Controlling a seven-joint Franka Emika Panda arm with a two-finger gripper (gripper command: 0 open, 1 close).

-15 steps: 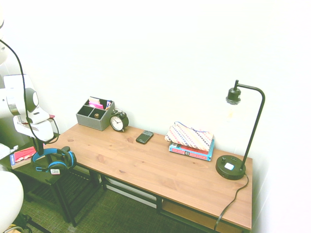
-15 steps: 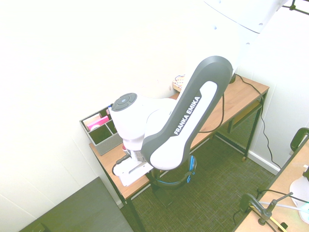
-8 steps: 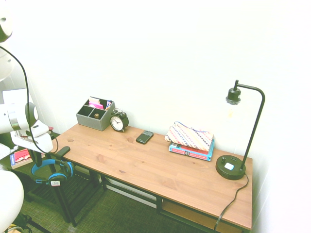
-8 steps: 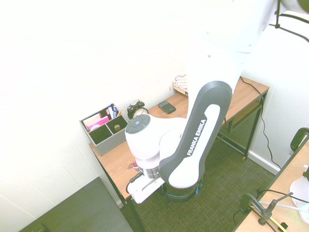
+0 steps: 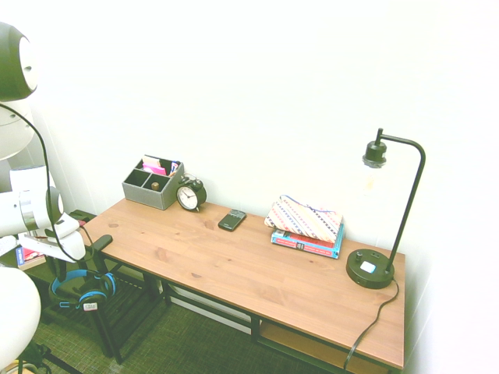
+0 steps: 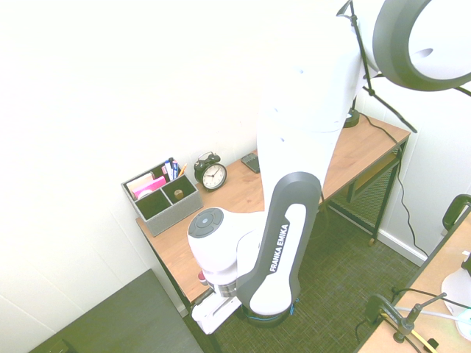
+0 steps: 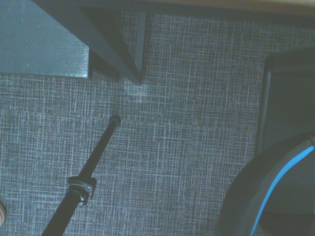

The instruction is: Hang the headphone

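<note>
Headphone [image 5: 80, 286] half hidden behind arm

From my side the gripper [image 5: 64, 274] fingers are buried behind the wrist block, so I can't see how they sit on the headphone [image 5: 83, 288]. In the second exterior view the arm [image 6: 280, 250] covers nearly all of it, just a blue sliver at the bottom. In the wrist view only a dark cup with a blue stripe shows, cut off at the corner. The stuff in the desk organizer [image 5: 152, 184] is too small to make out.
</note>
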